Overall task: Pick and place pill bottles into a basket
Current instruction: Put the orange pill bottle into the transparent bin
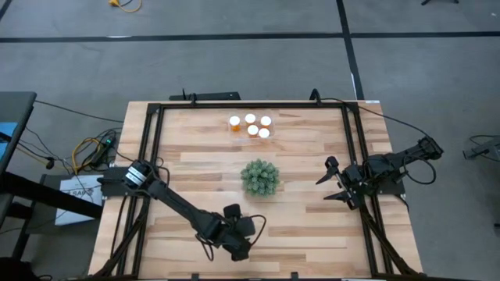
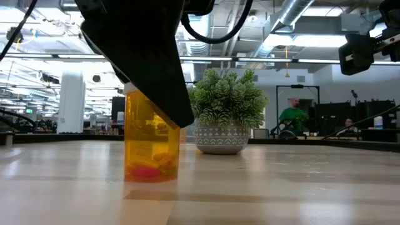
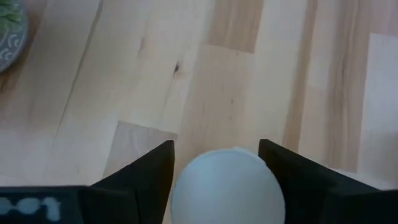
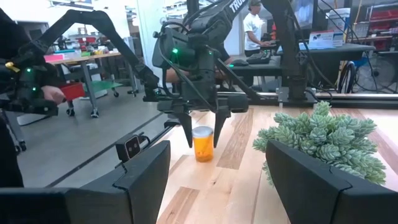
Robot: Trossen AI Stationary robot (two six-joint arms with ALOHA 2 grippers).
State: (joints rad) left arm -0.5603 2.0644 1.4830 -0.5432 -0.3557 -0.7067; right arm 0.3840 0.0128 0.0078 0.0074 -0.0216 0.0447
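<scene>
Your left gripper (image 4: 202, 132) hangs over a lone pill bottle (image 2: 152, 139) standing upright on the table (image 1: 312, 140), on the near side of the potted plant (image 1: 260, 177). Its fingers are apart, straddling the white cap (image 3: 227, 185); whether they touch it I cannot tell. This looks like the pick step: next you likely need to close on the bottle. Beyond the plant, five bottles (image 1: 251, 125) already sit together; the clear basket around them is too faint to make out. Your right gripper (image 1: 337, 183) waits spread wide, right of the plant. No readable label shows on the bottle.
</scene>
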